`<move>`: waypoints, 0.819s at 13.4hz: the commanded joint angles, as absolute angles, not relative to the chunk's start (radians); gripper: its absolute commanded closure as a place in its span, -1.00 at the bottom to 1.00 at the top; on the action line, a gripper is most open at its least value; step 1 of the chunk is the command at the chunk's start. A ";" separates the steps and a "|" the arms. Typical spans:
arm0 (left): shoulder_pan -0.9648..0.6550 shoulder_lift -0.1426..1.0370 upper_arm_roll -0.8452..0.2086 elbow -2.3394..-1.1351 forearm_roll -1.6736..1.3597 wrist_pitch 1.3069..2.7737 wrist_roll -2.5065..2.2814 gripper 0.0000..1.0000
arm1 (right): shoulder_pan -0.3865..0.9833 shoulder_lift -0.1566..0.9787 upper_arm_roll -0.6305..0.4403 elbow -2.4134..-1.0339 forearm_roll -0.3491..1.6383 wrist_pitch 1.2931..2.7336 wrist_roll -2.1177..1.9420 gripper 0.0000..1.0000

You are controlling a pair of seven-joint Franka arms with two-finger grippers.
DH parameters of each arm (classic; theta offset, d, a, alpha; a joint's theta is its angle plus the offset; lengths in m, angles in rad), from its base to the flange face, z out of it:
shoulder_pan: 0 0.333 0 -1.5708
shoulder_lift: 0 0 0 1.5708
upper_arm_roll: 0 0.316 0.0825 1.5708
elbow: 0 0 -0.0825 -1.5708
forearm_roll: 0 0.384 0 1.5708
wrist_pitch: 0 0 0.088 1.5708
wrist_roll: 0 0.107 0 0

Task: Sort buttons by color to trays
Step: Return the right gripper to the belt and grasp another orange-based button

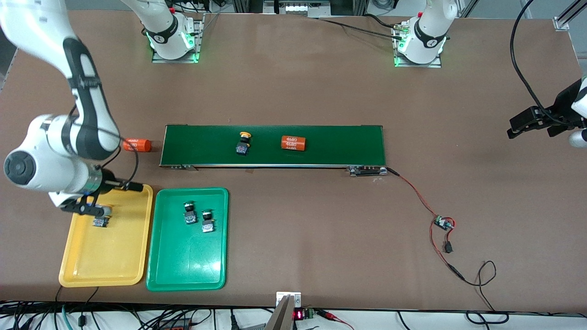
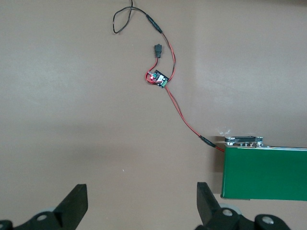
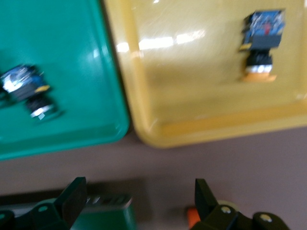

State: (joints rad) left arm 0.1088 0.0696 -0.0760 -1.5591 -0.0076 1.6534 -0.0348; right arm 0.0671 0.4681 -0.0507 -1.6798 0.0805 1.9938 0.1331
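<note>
A yellow-capped button (image 1: pixel 243 144) lies on the dark green belt. Another yellow button (image 1: pixel 100 222) lies in the yellow tray (image 1: pixel 105 261), at the tray's end nearest the belt, partly hidden by my right gripper (image 1: pixel 87 208). That gripper hangs open and empty well above the table, off to one side of it. The right wrist view shows this button (image 3: pixel 261 45) in the yellow tray (image 3: pixel 192 120), apart from the open right gripper (image 3: pixel 139 201). Two green buttons (image 1: pixel 189 213) (image 1: pixel 207 221) lie in the green tray (image 1: pixel 188 266). My left gripper (image 1: pixel 532 126) waits open at the left arm's end of the table, over bare tabletop (image 2: pixel 142 206).
The conveyor belt (image 1: pixel 273 145) carries an orange "4680" cylinder (image 1: pixel 294 143). A second orange cylinder (image 1: pixel 137 145) lies on the table off the belt's end toward the right arm. A small circuit board (image 1: pixel 444 223) with red wires trails from the belt's other end.
</note>
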 commanded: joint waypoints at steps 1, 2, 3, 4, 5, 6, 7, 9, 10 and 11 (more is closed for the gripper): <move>0.112 0.054 -0.081 -1.557 -0.011 1.615 -0.043 -1.00 | 0.141 0.350 -0.054 -1.772 0.091 1.928 0.210 -1.00; 0.112 0.054 -0.081 -1.557 -0.011 1.615 -0.043 -1.00 | 0.184 0.332 -0.055 -1.790 0.091 1.928 0.277 -1.00; 0.112 0.054 -0.081 -1.555 -0.011 1.615 -0.043 -1.00 | 0.217 0.315 -0.055 -1.814 0.089 1.942 0.305 -1.00; 0.112 0.054 -0.084 -1.555 -0.011 1.615 -0.043 -1.00 | 0.250 0.296 -0.055 -1.845 0.090 1.960 0.330 -1.00; 0.110 0.054 -0.086 -1.555 -0.009 1.614 -0.043 -1.00 | 0.277 0.269 -0.052 -1.905 0.091 1.991 0.363 -1.00; 0.110 0.054 -0.086 -1.555 -0.011 1.615 -0.043 -1.00 | 0.329 0.237 -0.054 -1.970 0.091 2.049 0.394 -1.00; 0.112 0.054 -0.084 -1.555 -0.011 1.615 -0.043 -1.00 | 0.363 0.209 -0.054 -2.044 0.091 2.122 0.431 -1.00; 0.112 0.054 -0.080 -1.555 -0.011 1.614 -0.044 -1.00 | 0.443 0.199 -0.055 -2.123 0.081 2.224 0.500 -1.00; 0.112 0.054 -0.080 -1.555 -0.011 1.614 -0.044 -1.00 | 0.477 0.201 -0.055 -2.140 0.075 2.261 0.520 -1.00; 0.112 0.054 -0.080 -1.555 -0.011 1.615 -0.043 -1.00 | 0.500 0.202 -0.055 -2.152 0.071 2.293 0.544 -1.00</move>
State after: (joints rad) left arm 0.1086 0.0685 -0.0790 -1.5588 -0.0076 1.6321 -0.0350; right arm 0.4520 0.2415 -0.0443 -2.0918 0.0806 2.2327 0.4984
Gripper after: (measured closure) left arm 0.000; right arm 0.000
